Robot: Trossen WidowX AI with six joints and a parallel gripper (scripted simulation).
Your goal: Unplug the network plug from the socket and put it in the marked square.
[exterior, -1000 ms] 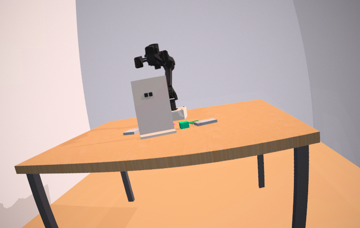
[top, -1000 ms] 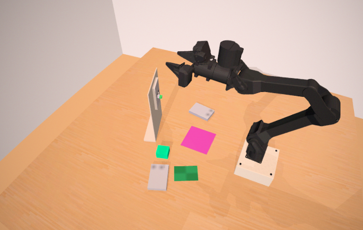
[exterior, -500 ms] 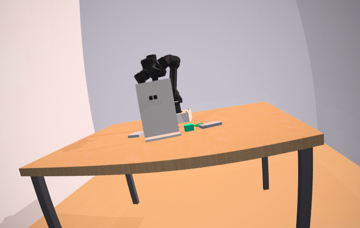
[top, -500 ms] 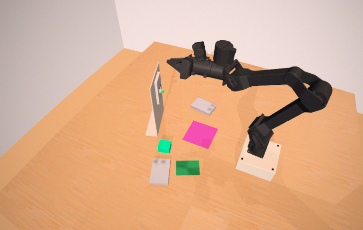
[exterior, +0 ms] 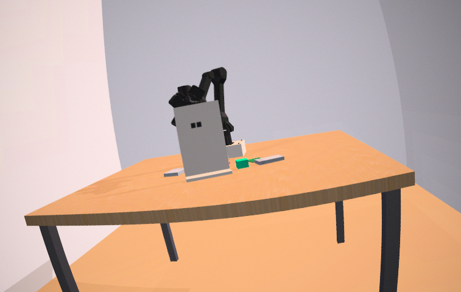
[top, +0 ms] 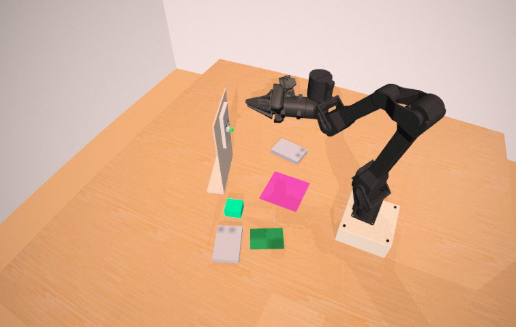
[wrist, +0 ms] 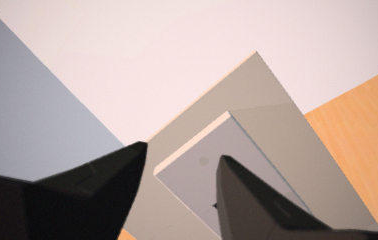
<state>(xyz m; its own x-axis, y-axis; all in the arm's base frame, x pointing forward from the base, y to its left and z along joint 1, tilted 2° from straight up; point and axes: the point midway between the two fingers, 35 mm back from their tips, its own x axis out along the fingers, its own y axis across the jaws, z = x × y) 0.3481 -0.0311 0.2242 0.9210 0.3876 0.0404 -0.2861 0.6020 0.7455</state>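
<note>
Top view: the black arm's gripper [top: 249, 101] hangs in the air at about one o'clock from the small white network plug with its green end [top: 229, 129], well short of it. The plug sits locked in the upright grey panel [top: 221, 157]. The fingers are narrowed to a partial gap and hold nothing. I'd call this the approach; next comes dropping onto the tab. The magenta marked square [top: 284, 191] waits on the wooden counter [top: 90, 242].
</note>
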